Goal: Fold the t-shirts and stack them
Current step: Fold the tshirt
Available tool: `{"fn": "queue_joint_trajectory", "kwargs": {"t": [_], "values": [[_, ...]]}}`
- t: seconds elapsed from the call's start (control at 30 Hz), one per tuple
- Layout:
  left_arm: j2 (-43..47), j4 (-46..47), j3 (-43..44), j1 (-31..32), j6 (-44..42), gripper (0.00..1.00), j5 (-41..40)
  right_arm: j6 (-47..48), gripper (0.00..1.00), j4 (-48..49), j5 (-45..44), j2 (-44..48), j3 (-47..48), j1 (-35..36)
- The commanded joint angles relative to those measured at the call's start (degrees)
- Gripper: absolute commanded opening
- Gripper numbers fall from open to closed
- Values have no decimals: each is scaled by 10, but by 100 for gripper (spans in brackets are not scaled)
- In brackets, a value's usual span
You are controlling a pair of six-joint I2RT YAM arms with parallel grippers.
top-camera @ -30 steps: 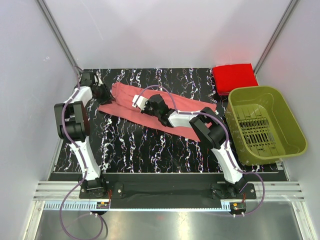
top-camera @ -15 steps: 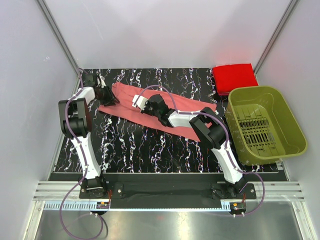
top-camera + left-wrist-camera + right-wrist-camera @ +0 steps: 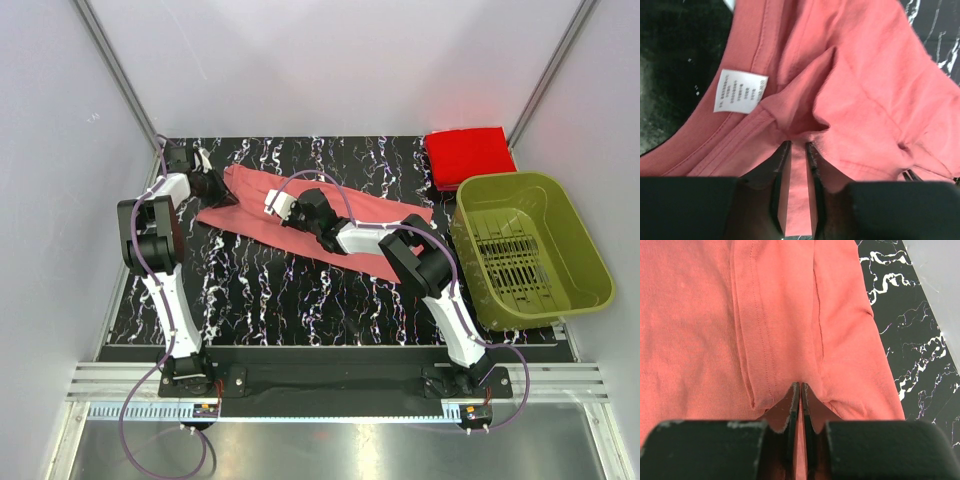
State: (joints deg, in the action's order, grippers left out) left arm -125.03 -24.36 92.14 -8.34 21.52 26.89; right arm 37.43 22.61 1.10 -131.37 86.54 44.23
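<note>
The salmon-pink t-shirt (image 3: 385,216) lies stretched in a diagonal band across the back middle of the black marbled table. My left gripper (image 3: 213,188) is at its left end. In the left wrist view the shirt (image 3: 865,95) bunches up at the left gripper (image 3: 798,146), whose jaws stand narrow with a fold of cloth between them, beside the white label (image 3: 740,91). My right gripper (image 3: 281,205) rests on the shirt's middle. In the right wrist view it (image 3: 800,386) is shut on a fold of the shirt (image 3: 690,315). The red t-shirt (image 3: 468,155) lies folded at the back right.
An olive-green plastic basket (image 3: 560,290) stands on the right, just in front of the red shirt. Grey walls close in the table at the back and both sides. Bare black table (image 3: 280,290) shows in front of the pink shirt.
My left arm has shifted, its elbow rising and its gripper settling at the pink shirt's left end. The right arm and the shirts have not moved.
</note>
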Motion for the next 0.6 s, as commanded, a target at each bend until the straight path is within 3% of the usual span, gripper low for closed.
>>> {"fn": "queue_joint_trajectory", "kwargs": {"t": [0.0,0.2,0.57], "values": [[6,34,28,1,5,20,25,-1,10,9,0,25,18,-1],[6,31,32,1,8,0,31,3,10,9,-2,24,17,-1],[51,-7,25,0,8,0,-1,-1,10,9,-2,24,19,-1]]}}
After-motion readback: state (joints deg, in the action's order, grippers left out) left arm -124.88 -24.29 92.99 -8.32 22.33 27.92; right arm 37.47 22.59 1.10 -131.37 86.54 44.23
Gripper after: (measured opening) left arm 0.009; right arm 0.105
